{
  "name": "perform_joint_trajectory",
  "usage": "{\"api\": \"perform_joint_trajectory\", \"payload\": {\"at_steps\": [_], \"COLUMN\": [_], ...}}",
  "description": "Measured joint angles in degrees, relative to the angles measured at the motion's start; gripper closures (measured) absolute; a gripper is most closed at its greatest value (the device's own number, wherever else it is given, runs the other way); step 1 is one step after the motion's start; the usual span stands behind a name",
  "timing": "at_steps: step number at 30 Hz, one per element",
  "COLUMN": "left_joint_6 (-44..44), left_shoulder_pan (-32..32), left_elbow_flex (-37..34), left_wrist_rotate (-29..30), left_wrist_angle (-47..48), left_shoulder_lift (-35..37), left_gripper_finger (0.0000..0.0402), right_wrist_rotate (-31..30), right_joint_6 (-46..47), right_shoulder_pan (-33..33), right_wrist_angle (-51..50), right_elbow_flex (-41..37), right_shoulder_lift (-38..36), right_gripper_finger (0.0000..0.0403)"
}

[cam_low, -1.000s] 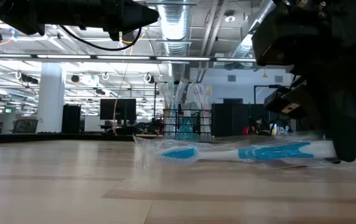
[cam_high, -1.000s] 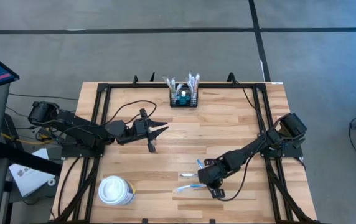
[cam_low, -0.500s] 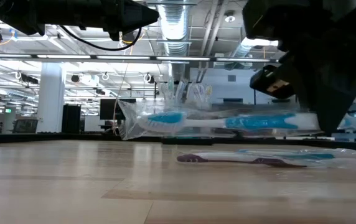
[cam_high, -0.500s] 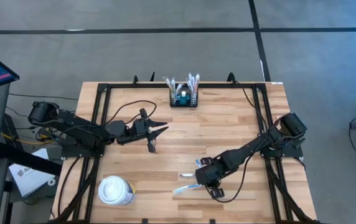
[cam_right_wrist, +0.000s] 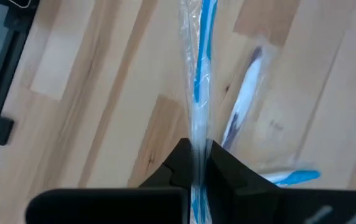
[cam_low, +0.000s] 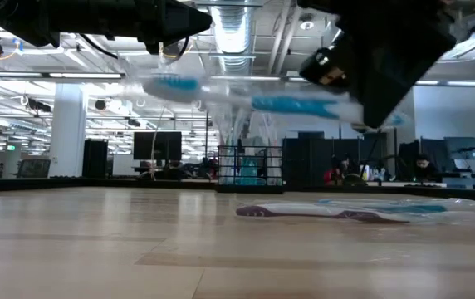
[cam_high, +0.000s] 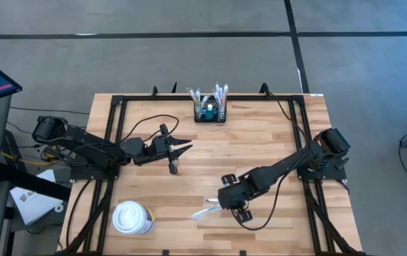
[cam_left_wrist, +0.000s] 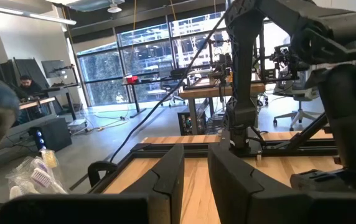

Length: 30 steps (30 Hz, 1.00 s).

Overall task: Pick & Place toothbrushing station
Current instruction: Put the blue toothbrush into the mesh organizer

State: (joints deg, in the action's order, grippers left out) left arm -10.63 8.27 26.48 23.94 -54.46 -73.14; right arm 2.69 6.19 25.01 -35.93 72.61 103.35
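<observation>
The right gripper [cam_right_wrist: 196, 163] pinches a wrapped blue toothbrush [cam_low: 246, 94] clear of the table, likely bound for the far organiser [cam_high: 210, 112]; left gripper [cam_high: 177, 151] waits half-spread

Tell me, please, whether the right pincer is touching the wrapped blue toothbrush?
Touching. In the right wrist view the right pincer is shut on the wrapped blue toothbrush, and the low view shows it held clear above the table.
</observation>
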Motion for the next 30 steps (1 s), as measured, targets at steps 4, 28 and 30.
{"api": "perform_joint_trajectory", "payload": {"at_steps": [4,28,30], "left_joint_6": [0.0,0.0,0.0], "left_shoulder_pan": [0.0,0.0,0.0], "left_elbow_flex": [0.0,0.0,0.0], "left_wrist_rotate": [0.0,0.0,0.0], "left_wrist_angle": [0.0,0.0,0.0], "left_shoulder_lift": [0.0,0.0,0.0], "left_gripper_finger": [0.0334,0.0334,0.0334], "right_wrist_rotate": [-2.9,-21.5,-22.4], "right_joint_6": [-3.4,-20.7,-21.0], "right_shoulder_pan": [-0.4,-4.4,-4.8], "right_wrist_angle": [-2.4,-6.9,-7.5], "right_elbow_flex": [3.2,19.8,19.8], "right_shoulder_lift": [0.0,-1.2,-2.5], "right_gripper_finger": [0.0392,0.0392,0.0392]}}
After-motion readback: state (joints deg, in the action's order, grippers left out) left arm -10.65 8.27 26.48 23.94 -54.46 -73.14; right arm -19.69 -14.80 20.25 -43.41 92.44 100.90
